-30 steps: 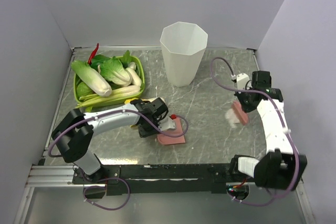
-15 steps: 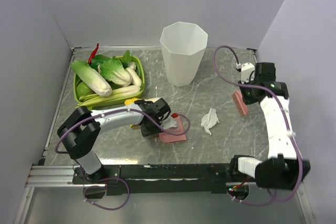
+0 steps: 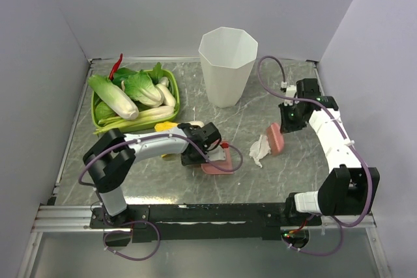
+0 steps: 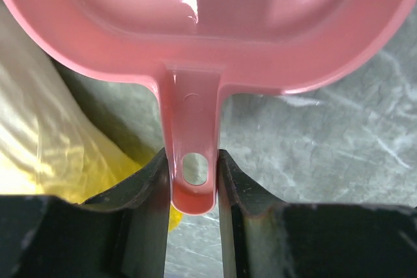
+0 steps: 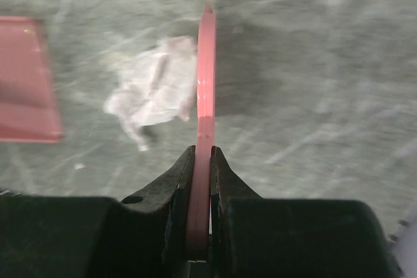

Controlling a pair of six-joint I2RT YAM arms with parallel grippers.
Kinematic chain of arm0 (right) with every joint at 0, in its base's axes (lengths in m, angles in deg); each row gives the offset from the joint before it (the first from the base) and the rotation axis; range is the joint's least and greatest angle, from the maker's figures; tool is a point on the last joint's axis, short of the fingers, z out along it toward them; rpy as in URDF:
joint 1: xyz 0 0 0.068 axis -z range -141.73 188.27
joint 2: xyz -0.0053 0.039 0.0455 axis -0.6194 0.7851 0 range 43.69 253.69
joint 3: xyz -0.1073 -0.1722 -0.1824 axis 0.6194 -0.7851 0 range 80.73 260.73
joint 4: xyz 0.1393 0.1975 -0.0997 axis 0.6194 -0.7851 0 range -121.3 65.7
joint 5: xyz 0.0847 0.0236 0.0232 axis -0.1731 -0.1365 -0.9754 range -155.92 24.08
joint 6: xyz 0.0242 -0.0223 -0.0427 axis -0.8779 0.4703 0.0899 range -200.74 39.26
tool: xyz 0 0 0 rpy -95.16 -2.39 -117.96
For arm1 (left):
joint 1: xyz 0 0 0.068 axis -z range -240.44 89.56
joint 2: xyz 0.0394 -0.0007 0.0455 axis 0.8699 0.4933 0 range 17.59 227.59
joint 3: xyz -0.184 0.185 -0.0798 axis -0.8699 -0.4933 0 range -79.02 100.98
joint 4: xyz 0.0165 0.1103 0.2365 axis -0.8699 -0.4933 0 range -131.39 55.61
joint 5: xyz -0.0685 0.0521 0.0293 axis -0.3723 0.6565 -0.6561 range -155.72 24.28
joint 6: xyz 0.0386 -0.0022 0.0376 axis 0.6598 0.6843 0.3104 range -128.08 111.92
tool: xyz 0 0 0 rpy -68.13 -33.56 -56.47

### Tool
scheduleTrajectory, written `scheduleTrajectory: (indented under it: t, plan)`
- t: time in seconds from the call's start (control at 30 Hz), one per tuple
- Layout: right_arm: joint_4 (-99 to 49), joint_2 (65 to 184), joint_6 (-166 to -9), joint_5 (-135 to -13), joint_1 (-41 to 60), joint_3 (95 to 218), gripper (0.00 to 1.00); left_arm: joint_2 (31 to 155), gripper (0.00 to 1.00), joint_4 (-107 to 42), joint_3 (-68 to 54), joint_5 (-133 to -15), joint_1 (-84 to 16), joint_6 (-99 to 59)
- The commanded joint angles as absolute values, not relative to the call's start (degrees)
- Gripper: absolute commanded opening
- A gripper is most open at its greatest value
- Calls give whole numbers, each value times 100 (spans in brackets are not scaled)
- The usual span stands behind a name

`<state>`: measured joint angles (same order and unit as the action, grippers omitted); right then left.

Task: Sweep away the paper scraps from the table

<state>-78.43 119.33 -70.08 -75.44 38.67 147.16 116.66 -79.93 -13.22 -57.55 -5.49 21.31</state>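
**A:** Where does it stand?

**B:** The only paper scrap (image 3: 259,149) I can see lies on the counter (image 3: 260,183), between the dustpan (image 3: 217,163) and the brush (image 3: 277,138). The brush is right against it, on the side away from the dustpan. The dustpan is near the scrap but not touching it.

**A:** And the grips?

**B:** The left tool (image 4: 192,174) is clamped on the dustpan's thin handle, a finger on each side. The right tool (image 5: 202,161) pinches the brush, which stands edge-on in the wrist view.

**A:** What worries you?

**B:** The scrap weighs almost nothing. I think a quick push could flick it sideways, out past the dustpan's mouth. It could also cling to the brush and ride along with it. And if the brush sits a little above the counter, it may slide over the wad and leave it lying there.

**A:** What about the dustpan side?

**B:** I can't tell whether its front lip lies flat. If the lip is lifted, the scrap could slip underneath. The handle is narrow too, so a knock from the brush might twist the dustpan in the grip. There's also a yellow thing (image 4: 39,161) just beside the left tool, which that arm could nudge.

**A:** And the bin (image 3: 227,63)?

**B:** It's well apart, so no trouble there.
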Motion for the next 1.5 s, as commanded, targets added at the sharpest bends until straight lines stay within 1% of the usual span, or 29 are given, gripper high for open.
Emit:
scheduleTrajectory:
  t: [0.0, 0.03, 0.1, 0.17, 0.2, 0.3, 0.47, 0.63, 0.77, 0.83, 0.9, 1.0, 1.07, 1.2, 1.4, 1.47]
  plan:
    - [-7730, 12068, -7757, -8832, 3643, 14586, 0, 12050, 1, -8141, -906, -5675, -393, 2338]
    - [-7695, 12077, -7940, -9025, 3573, 14542, 0, 12121, 1, -8132, -862, -5658, -350, 2373]
    - [-7581, 12077, -8038, -9832, 3511, 14427, 0, 12366, 1, -8132, -696, -5631, -314, 2365]
    - [-7589, 12095, -8065, -10273, 3405, 14410, 0, 12490, 1, -8123, -555, -5640, -288, 2321]
    - [-7598, 12077, -8065, -10727, 3396, 14418, 0, 12561, 1, -8106, -441, -5675, -279, 2295]
    - [-7624, 11937, -8215, -10855, 3387, 14480, 0, 12605, 1, -8062, -299, -5780, -270, 2163]
    - [-7774, 11673, -7802, -10416, 3405, 14620, 0, 12351, 1, -7554, -675, -5921, -305, 2119]
    - [-7871, 11260, -7661, -10065, 3510, 14726, 0, 12298, 1, -7499, -809, -6158, -402, 2031]
    - [-7976, 11137, -7573, -9845, 3800, 14954, 0, 12262, 1, -7491, -800, -6229, -420, 2092]
    - [-8002, 11128, -7468, -9608, 4107, 15086, 0, 12262, 1, -7499, -774, -6238, -437, 2092]
    - [-7994, 11110, -7258, -9029, 4152, 15121, 0, 12245, 1, -7499, -739, -6264, -437, 2101]
    - [-7827, 10988, -6942, -8292, 4152, 14973, 0, 12183, 1, -7499, -712, -6299, -437, 2136]
    - [-7609, 10865, -6669, -8052, 4143, 14745, 0, 12105, 1, -7482, -677, -6317, -446, 2163]
    - [-6959, 10172, -5791, -7263, 4143, 14156, 0, 11938, 1, -7561, -528, -6474, -463, 2250]
    - [-6588, 9678, -5718, -6620, 4152, 13716, 0, 11665, 1, -7815, -98, -6659, -525, 2373]
    - [-6535, 9739, -5858, -5971, 4152, 13557, 0, 11603, 1, -7886, 148, -6686, -569, 2374]
